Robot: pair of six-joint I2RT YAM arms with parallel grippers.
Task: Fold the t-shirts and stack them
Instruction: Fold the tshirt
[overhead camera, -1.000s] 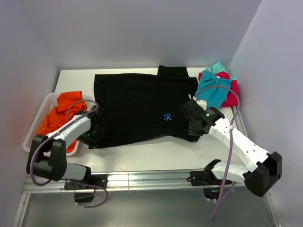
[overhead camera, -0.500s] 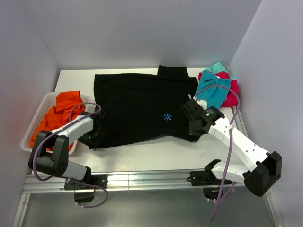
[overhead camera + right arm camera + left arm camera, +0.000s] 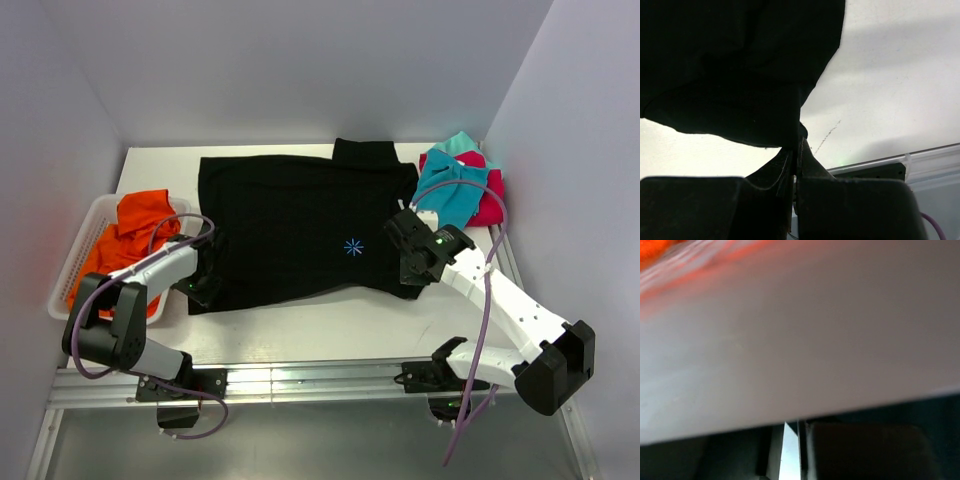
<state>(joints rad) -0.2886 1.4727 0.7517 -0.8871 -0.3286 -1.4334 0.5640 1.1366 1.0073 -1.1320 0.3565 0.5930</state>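
The large black t-shirt (image 3: 290,220) lies spread flat across the table, its blue starburst (image 3: 352,246) facing up. My left gripper (image 3: 200,287) rests low at the shirt's near left corner. In the left wrist view the left gripper (image 3: 790,427) has its fingers close together with a thin sliver of light between them, and black cloth shows just behind the fingers. My right gripper (image 3: 408,272) is shut on the near right hem. The right wrist view shows the right gripper (image 3: 797,142) pinching a fold of the black t-shirt (image 3: 740,65). An orange t-shirt (image 3: 140,225) lies in a basket.
The white basket (image 3: 100,212) stands at the left edge. A teal t-shirt (image 3: 450,190) lies on a pink-red one (image 3: 490,207) at the back right. White walls close in the back and both sides. A metal rail (image 3: 320,380) runs along the near edge.
My left arm has settled lower at the shirt's near left corner, and its fingers have drawn closer together. The right arm and the shirt have not moved.
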